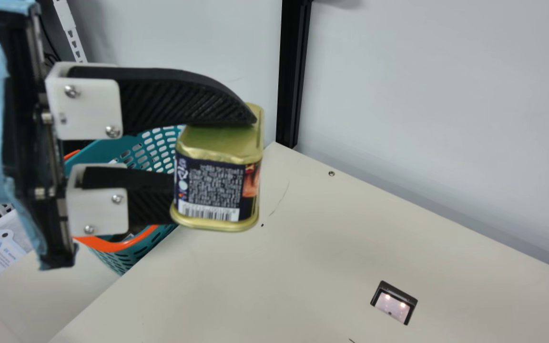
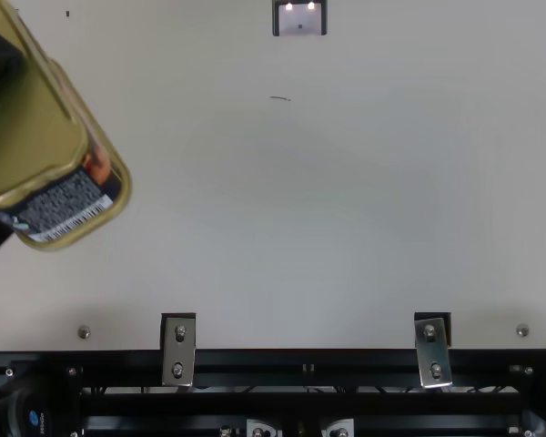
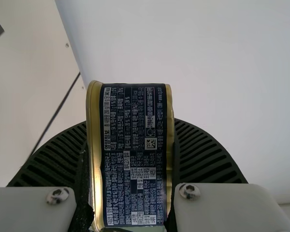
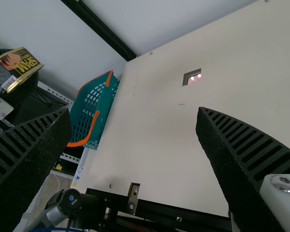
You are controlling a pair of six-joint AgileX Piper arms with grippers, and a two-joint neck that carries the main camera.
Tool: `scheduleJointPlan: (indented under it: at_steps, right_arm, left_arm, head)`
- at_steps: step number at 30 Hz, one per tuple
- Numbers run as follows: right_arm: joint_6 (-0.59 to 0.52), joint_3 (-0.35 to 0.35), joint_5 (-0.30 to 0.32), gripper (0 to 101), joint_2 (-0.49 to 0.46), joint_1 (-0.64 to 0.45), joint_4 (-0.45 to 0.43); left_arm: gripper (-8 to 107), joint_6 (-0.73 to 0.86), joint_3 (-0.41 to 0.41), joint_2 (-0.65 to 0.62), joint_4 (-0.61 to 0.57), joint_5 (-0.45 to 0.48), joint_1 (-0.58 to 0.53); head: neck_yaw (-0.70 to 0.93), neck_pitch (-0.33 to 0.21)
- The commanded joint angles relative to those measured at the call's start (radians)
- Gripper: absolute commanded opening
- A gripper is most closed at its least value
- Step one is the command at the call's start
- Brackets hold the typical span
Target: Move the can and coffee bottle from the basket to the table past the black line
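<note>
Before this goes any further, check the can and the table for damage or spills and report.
The can's gold edge just above its label looks wavy and creased, possibly a dent, though reflections could exaggerate it. I see no spill on the visible table.

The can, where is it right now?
The can is between the left gripper's fingers, left of centre in the main view, the basket beyond it.
</note>
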Motion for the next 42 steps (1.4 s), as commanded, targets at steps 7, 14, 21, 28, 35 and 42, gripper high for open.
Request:
scheduleJointPlan:
  at_steps: [7,14,21,28,35,42]
  right_arm:
    - [0.0,0.0,0.0,101,0.0,0.0,0.0]
    - [0.0,0.0,0.0,101,0.0,0.0,0.0]
    - [0.0,0.0,0.0,101,0.0,0.0,0.0]
    - [0.0,0.0,0.0,101,0.0,0.0,0.0]
    - [0.0,0.0,0.0,101,0.0,0.0,0.0]
    - [0.0,0.0,0.0,101,0.0,0.0,0.0]
  left_arm:
    - [10,-0.234,-0.011,-0.013,-0.007,-0.001,-0.04]
    - [10,-0.386,0.001,-0.014,-0.025,-0.001,-0.091]
    - [10,-0.443,0.011,-0.022,-0.014,0.0,-0.119]
    - [10,-0.448,0.011,-0.022,-0.014,0.0,-0.119]
    - [10,-0.448,0.011,-0.022,-0.014,0.0,-0.119]
    - [10,-0.448,0.011,-0.022,-0.014,0.0,-0.119]
  head:
    - [0.012,-0.032]
    - [0.012,-0.032]
    - [0.012,-0.032]
    - [0.012,-0.032]
    - [0.012,-0.032]
    - [0.012,-0.032]
